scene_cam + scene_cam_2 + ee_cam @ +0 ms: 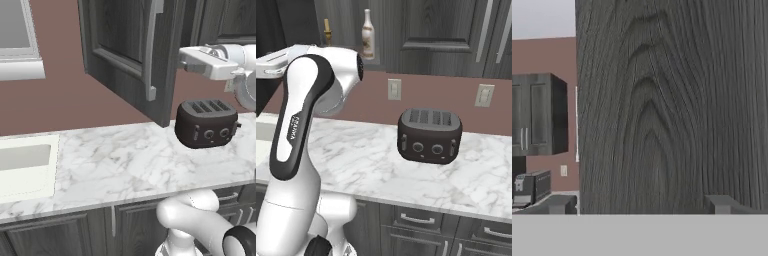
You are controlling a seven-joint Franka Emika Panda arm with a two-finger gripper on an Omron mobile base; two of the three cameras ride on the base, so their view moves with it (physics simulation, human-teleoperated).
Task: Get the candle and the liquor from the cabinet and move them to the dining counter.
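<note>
End effector [639, 205]: we see its jaws spread wide and empty, facing the cabinet door's inner face [672, 100].
Cabinet door [127, 55]: swung out, giving access to the shelf.
Liquor [368, 36]: upright inside the cabinet.
Candle [327, 33]: left of the liquor, well apart.
Toaster [429, 135]: on the bench [366, 160] below the cabinet.
Next: we judge a push on the door's inner face, swinging it wider open.

The robot's glossy white arm [301, 145] is built of thick rounded tubular links joined by dark black bands at the joints, one long black stripe bearing small pale lettering along its side. Its boxy white hand section [212, 62] shows grey metallic fittings. The pincer [639, 205] ends in two small, blocky dark grey fingertips [559, 204].
</note>
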